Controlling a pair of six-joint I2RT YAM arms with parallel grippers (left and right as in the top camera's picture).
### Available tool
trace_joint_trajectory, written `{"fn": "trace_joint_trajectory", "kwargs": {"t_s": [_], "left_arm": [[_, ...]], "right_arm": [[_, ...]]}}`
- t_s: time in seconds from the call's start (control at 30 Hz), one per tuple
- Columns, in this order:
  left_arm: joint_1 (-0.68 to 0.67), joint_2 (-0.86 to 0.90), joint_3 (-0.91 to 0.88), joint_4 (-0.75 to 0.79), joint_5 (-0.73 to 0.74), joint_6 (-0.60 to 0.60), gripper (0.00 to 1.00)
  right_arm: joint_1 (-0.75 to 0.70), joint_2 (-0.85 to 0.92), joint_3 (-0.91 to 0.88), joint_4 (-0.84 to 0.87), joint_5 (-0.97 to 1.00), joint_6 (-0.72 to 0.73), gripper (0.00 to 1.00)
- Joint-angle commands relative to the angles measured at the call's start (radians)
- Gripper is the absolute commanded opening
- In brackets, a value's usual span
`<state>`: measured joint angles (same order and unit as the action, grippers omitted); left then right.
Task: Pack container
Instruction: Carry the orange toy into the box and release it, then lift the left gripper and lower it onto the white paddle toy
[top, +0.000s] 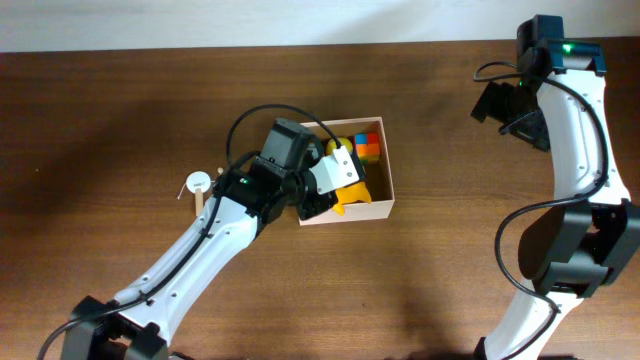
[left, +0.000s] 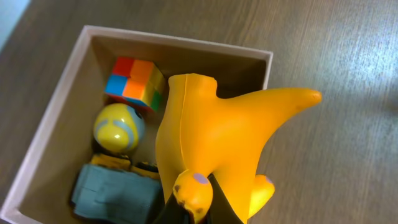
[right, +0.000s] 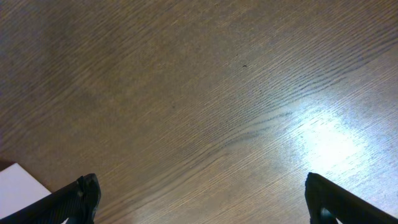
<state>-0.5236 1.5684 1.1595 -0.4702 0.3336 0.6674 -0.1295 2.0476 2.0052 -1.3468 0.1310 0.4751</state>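
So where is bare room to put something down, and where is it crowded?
Free: the table between the container and the right gripper. Crowded: the container, with colored cube, yellow ball, grey toy, plus the left gripper holding a yellow toy.

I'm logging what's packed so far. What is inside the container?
A colour cube, a yellow ball and a grey-blue toy lie in the container. The left fingers hold a yellow toy over it, hiding the floor underneath.

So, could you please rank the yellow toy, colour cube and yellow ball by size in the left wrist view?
Largest: yellow toy, though nearest the camera.
Then colour cube and yellow ball, too alike to rank.
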Motion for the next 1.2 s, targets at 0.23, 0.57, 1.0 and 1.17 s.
{"fn": "trace_joint_trajectory", "kwargs": {"t_s": [0.23, 0.57, 1.0, 1.17], "left_arm": [[-0.005, 0.018, 0.016, 0.074, 0.01, 0.046, 0.02], [-0.005, 0.097, 0.016, 0.082, 0.01, 0.045, 0.02], [-0.005, 0.092, 0.02, 0.085, 0.011, 0.045, 0.86], [-0.004, 0.021, 0.062, 0.084, -0.146, -0.071, 0.96]], "right_arm": [[-0.002, 0.003, 0.0, 0.0, 0.012, 0.013, 0.99], [-0.002, 0.003, 0.0, 0.0, 0.012, 0.013, 0.99], [-0.002, 0.003, 0.0, 0.0, 0.012, 0.013, 0.99], [-0.002, 0.003, 0.0, 0.0, 0.012, 0.013, 0.99]]}}
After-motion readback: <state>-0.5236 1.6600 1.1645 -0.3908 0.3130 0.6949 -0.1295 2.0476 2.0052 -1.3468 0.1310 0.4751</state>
